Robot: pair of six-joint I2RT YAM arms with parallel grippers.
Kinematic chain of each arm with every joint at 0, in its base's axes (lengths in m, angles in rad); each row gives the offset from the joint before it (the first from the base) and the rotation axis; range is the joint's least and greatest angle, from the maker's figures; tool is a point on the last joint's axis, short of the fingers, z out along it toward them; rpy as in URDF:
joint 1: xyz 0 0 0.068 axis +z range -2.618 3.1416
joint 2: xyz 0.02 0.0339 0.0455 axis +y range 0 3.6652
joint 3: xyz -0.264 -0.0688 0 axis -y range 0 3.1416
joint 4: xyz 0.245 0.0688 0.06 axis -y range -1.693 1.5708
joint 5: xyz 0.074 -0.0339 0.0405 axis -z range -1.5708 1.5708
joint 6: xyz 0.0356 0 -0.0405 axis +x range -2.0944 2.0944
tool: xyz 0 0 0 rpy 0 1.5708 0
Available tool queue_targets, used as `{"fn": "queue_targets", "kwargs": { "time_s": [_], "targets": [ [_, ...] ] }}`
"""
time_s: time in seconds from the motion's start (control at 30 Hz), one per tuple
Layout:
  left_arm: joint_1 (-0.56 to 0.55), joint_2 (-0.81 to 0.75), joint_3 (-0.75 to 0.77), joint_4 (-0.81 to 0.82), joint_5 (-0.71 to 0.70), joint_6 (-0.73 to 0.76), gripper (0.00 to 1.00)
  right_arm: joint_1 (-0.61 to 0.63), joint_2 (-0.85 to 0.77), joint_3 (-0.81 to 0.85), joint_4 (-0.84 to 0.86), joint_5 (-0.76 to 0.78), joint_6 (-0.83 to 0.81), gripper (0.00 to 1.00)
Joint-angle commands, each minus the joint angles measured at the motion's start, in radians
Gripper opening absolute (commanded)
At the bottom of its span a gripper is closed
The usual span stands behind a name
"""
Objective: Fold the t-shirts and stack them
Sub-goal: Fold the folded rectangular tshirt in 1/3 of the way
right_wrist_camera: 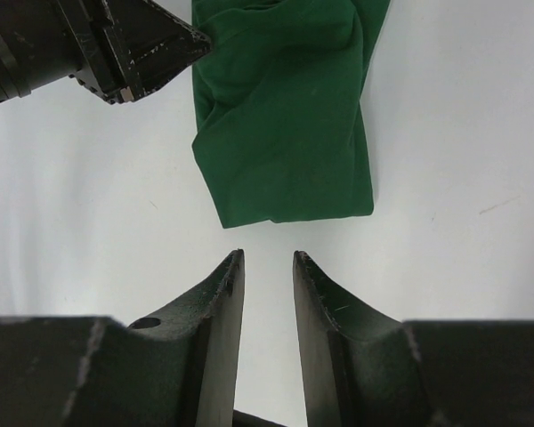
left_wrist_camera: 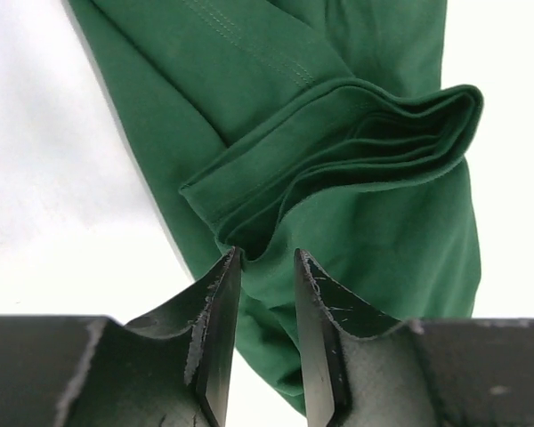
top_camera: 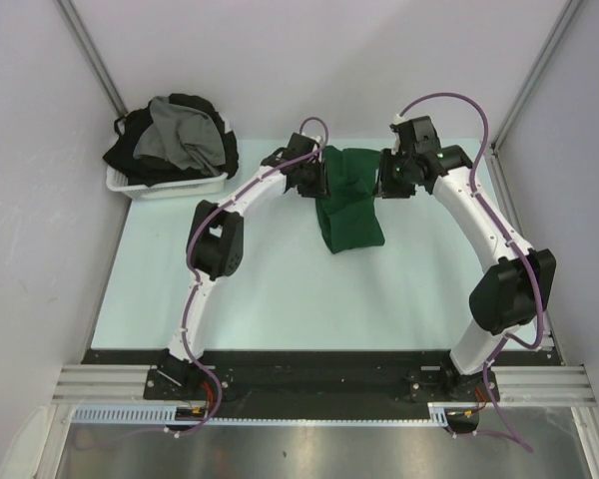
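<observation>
Grey t-shirt (top_camera: 185,135) and black t-shirts (top_camera: 130,155): heaped in white basket (top_camera: 170,188), far-left corner of worktop (top_camera: 280,299). Green t-shirt (top_camera: 350,210): folded bundle on worktop, between both hands. Left hand (left_wrist_camera: 265,258): narrowly parted, empty, tips at the bundle's layered edge. Right hand (right_wrist_camera: 269,258): narrowly parted, empty, held high above the worktop.
</observation>
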Motion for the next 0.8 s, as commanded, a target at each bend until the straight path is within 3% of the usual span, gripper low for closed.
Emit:
{"fn": "queue_targets", "kwargs": {
  "time_s": [0.0,0.17,0.77],
  "targets": [
    [0.007,-0.001,0.018,0.013,0.039,0.006,0.38,-0.002,-0.01,0.02,-0.006,0.004,0.003,0.33],
    [0.013,-0.018,0.008,-0.041,-0.007,0.038,0.45,0.001,-0.011,-0.007,0.008,-0.008,0.011,0.33],
    [0.03,0.062,0.066,-0.051,-0.024,-0.025,0.52,0.003,-0.034,-0.032,0.009,-0.009,0.003,0.33]
  ]
}}
